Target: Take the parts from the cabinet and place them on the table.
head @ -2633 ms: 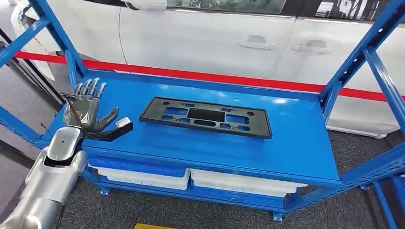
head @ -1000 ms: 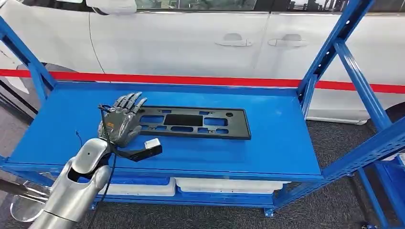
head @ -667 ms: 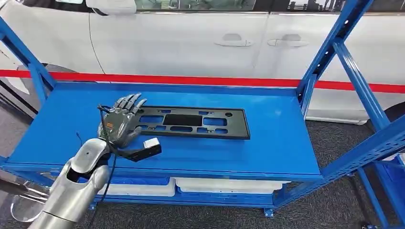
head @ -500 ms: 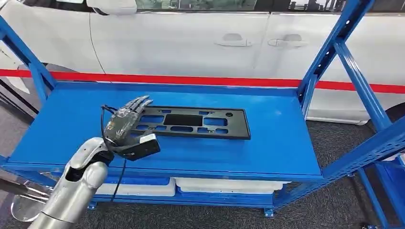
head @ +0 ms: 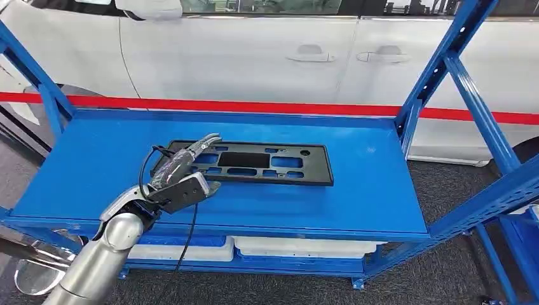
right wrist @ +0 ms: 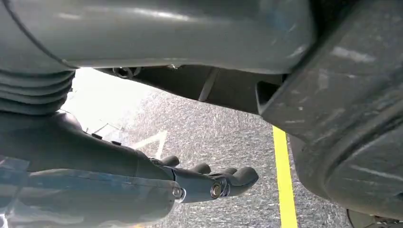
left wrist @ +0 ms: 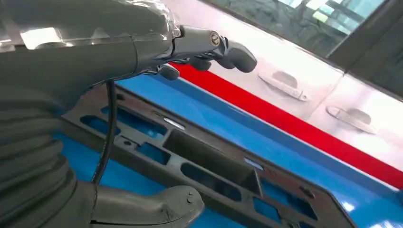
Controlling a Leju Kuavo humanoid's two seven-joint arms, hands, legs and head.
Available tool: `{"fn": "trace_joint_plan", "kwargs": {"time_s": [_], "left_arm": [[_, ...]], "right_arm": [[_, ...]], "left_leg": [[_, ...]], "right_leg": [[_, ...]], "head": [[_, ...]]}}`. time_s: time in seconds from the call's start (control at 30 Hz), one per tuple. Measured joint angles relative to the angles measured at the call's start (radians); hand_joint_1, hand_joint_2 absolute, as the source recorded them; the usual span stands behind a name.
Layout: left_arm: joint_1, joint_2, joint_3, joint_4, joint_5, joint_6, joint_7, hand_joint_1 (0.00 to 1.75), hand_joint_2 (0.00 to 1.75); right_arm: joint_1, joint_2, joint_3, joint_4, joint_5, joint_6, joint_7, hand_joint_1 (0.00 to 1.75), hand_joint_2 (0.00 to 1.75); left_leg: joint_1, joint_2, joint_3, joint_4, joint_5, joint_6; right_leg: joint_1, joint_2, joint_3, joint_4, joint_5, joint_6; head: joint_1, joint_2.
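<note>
A long black plastic plate with several cut-outs (head: 267, 162) lies flat on the blue cabinet shelf (head: 381, 184). My left hand (head: 182, 169) is turned on its side at the plate's left end. Its fingers (head: 202, 143) stretch out above the plate and its thumb (head: 191, 189) sits nearer the shelf's front edge. It holds nothing. The left wrist view has the plate (left wrist: 214, 167) lying between the straight fingers (left wrist: 209, 43) and the thumb (left wrist: 159, 211). My right hand (right wrist: 190, 183) hangs over grey floor with its fingers nearly straight, holding nothing.
Blue uprights (head: 440, 68) frame the shelf at both ends. A white car (head: 254, 57) and a red band (head: 267, 107) stand behind it. White bins (head: 305, 246) sit on the level below. A yellow line (right wrist: 284, 185) runs along the floor.
My left hand has moved right along the shelf and rolled from palm-down onto its side, bringing its fingers over the plate's left end. The plate has not moved.
</note>
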Motion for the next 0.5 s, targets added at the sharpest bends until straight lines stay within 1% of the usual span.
{"fn": "trace_joint_plan", "kwargs": {"time_s": [0.23, 0.3, 0.33, 0.37, 0.4, 0.43, 0.5], "left_arm": [[0.0, 0.0, 0.0, 0.001, 0.001, 0.0, 0.002, 0.0, 1.75], [-0.001, 0.004, -0.004, 0.003, 0.003, -0.01, 0.026, 0.0, 1.75], [-0.004, 0.018, -0.013, 0.018, -0.003, -0.025, 0.046, 0.0, 1.75], [-0.035, 0.047, -0.027, 0.063, -0.027, -0.07, 0.098, 0.0, 1.75], [-0.092, 0.094, -0.032, 0.184, -0.049, -0.105, 0.125, 0.0, 1.75], [-0.12, 0.113, -0.033, 0.251, -0.064, -0.121, 0.134, 0.0, 1.75], [-0.146, 0.13, -0.033, 0.301, -0.07, -0.124, 0.13, 0.0, 1.75]], "right_arm": [[0.0, 0.0, 0.0, 0.0, 0.0, 0.0, 0.0, 0.0, 0.0], [0.0, 0.0, 0.001, 0.0, -0.001, 0.0, 0.0, 0.0, 0.0], [0.0, 0.0, 0.002, 0.0, -0.002, 0.0, 0.0, 0.0, 0.0], [0.0, 0.0, 0.003, 0.0, -0.003, 0.002, 0.004, 0.0, 0.0], [-0.001, 0.0, 0.012, 0.0, -0.005, 0.002, 0.012, 0.0, 0.0], [-0.001, 0.0, 0.018, 0.0, -0.005, 0.002, 0.015, 0.0, 0.0], [-0.002, 0.0, 0.022, 0.0, -0.005, 0.003, 0.018, 0.0, 0.0]], "left_leg": [[0.0, 0.0, 0.0, 0.0, 0.0, 0.0], [0.0, 0.0, 0.0, 0.0, 0.0, 0.0], [0.0, 0.0, 0.0, 0.0, 0.0, 0.0], [0.0, 0.0, 0.0, 0.0, 0.0, 0.0], [0.0, 0.001, 0.001, 0.0, 0.0, 0.0], [0.001, 0.0, 0.001, 0.0, 0.001, 0.0], [0.001, 0.0, 0.001, 0.0, 0.001, 0.0]], "right_leg": [[0.0, 0.0, 0.0, 0.0, 0.0, 0.0], [0.0, 0.0, 0.0, 0.0, 0.0, 0.0], [0.0, 0.0, 0.0, 0.0, 0.0, 0.0], [0.001, 0.0, 0.0, 0.0, 0.0, 0.0], [0.001, 0.001, 0.0, 0.001, 0.0, 0.0], [0.001, 0.0, 0.0, 0.001, 0.0, 0.0], [0.001, 0.0, 0.0, 0.002, 0.0, 0.0]], "head": [[0.0, 0.0], [0.0, 0.0], [0.0, 0.0], [0.0, 0.0], [0.0, 0.0], [0.0, 0.0], [0.0, 0.0]]}}
